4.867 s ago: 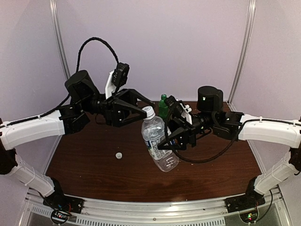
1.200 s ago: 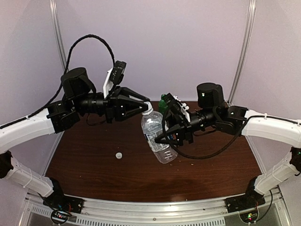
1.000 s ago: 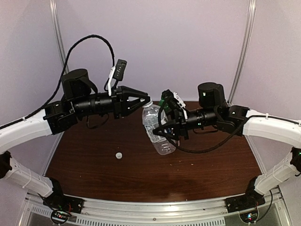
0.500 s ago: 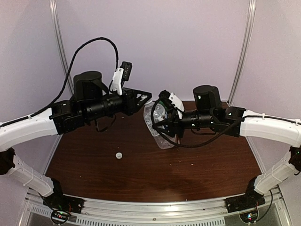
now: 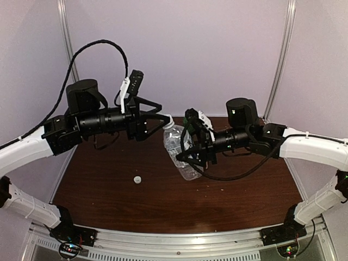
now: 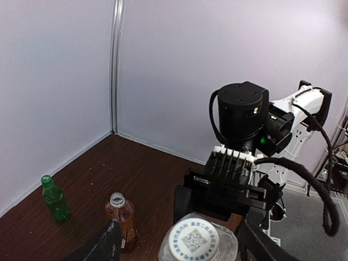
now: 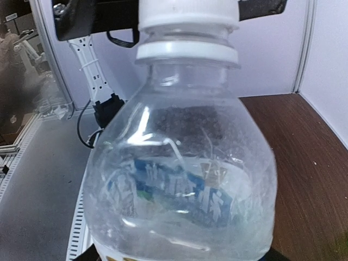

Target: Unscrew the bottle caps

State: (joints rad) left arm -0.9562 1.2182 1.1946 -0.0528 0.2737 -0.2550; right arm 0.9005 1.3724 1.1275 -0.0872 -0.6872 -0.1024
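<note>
Left gripper (image 5: 163, 118) now spread off white cap (image 6: 197, 239); right gripper (image 5: 186, 155) still clamps water bottle (image 7: 185, 179).

L gripper (image 6: 179, 232) jaws spread either side of white cap (image 6: 198, 239), no contact. R gripper (image 6: 220, 202) behind it, on clear bottle (image 6: 232, 251). Amber bottle (image 6: 122, 220) uncapped, green bottle (image 6: 54, 197) capped, both upright on table (image 6: 152, 174).

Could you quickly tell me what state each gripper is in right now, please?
Left gripper: open, fingers spread either side of the white cap.
Right gripper: closed on the water bottle, holding it tilted.
</note>
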